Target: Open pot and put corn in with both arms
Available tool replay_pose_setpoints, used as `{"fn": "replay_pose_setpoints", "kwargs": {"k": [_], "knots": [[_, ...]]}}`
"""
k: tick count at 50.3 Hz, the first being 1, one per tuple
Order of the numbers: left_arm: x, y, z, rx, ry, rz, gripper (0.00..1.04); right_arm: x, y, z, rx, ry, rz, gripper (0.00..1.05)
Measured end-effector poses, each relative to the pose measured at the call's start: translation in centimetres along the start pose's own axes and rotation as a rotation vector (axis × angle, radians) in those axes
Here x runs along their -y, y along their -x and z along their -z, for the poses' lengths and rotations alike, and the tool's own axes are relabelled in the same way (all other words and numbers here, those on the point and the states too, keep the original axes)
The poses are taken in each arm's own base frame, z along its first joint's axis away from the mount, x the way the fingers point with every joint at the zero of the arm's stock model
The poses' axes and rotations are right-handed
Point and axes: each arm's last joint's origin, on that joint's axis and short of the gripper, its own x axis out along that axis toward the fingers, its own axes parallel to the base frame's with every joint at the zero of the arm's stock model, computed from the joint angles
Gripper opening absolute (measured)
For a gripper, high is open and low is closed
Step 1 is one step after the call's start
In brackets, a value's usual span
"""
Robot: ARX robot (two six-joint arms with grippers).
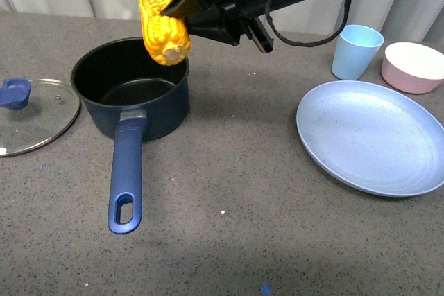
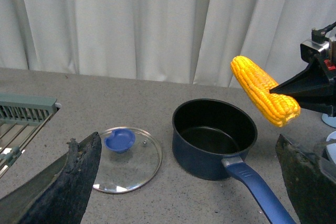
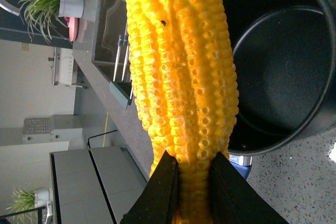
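The navy pot point(image 1: 132, 88) stands open on the grey counter, black inside empty, its long blue handle point(image 1: 127, 179) pointing toward me. My right gripper point(image 1: 182, 6) is shut on the yellow corn point(image 1: 161, 13) and holds it in the air over the pot's far right rim. The corn also shows in the left wrist view point(image 2: 265, 92) and fills the right wrist view point(image 3: 181, 72), beside the pot's mouth point(image 3: 286, 61). My left gripper point(image 2: 189, 182) is open and empty, well above the counter in front of the pot point(image 2: 214, 139); it is out of the front view.
The glass lid with a blue knob point(image 1: 31, 112) lies flat left of the pot. A light blue plate point(image 1: 371, 136), a blue cup point(image 1: 356, 51) and a pink bowl point(image 1: 414, 67) stand at the right. A green dish rack point(image 2: 21, 116) is at the far left.
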Motion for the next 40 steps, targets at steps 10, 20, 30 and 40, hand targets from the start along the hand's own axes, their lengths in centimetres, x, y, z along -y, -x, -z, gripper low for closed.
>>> {"fn": "replay_pose_setpoints", "kwargs": {"k": [10,20,30,40], "knots": [[0.0,0.0,0.0,0.000,0.000,0.000,0.98,0.1,-2.5,-0.9,-0.037,-0.012,0.013,0.11],[0.0,0.0,0.0,0.000,0.000,0.000,0.98,-0.1,-3.8,-1.5,-0.041,0.002,0.004,0.10],[0.0,0.0,0.0,0.000,0.000,0.000,0.98,0.0,-4.1,-1.6,-0.035,-0.004,0.006,0.36],[0.0,0.0,0.0,0.000,0.000,0.000,0.98,-0.1,-4.1,-1.7,-0.027,-0.002,-0.002,0.81]]}}
